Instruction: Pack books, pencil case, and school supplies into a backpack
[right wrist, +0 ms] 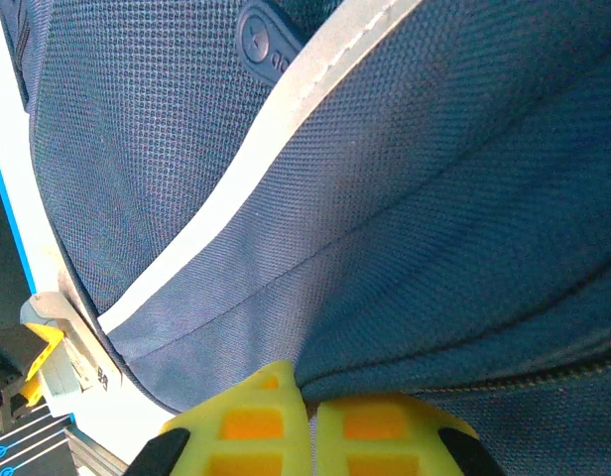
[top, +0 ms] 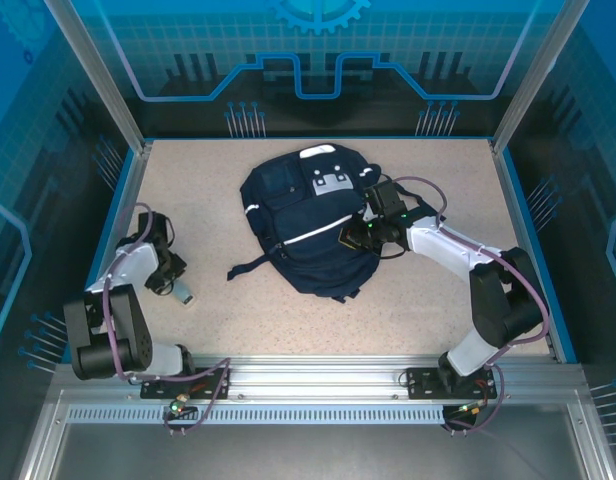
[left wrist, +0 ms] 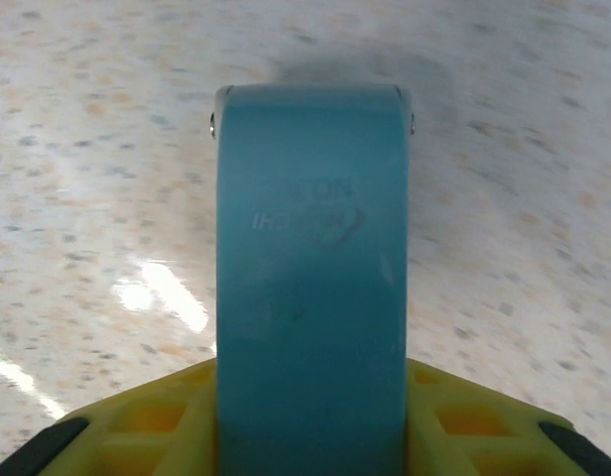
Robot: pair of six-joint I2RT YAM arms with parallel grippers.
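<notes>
The navy backpack [top: 303,225] with its thin white stripe lies flat in the middle of the table. My right gripper [top: 350,236] is at its right side. In the right wrist view that gripper [right wrist: 307,402] is shut, pinching a fold of the backpack [right wrist: 385,198] fabric between its yellow fingers. At the left, my left gripper [top: 173,285] reaches down to a small teal oblong school supply [top: 185,294] on the table. In the left wrist view the teal piece [left wrist: 310,248] runs between the jaws of the left gripper [left wrist: 310,372], touching both fingers. The books and the pencil case are out of view.
A dark strap [top: 250,268] trails from the backpack's lower left across the speckled table [top: 408,310]. Blue walls and metal posts enclose the table on three sides, and the arm bases sit on the rail [top: 308,380] at the near edge.
</notes>
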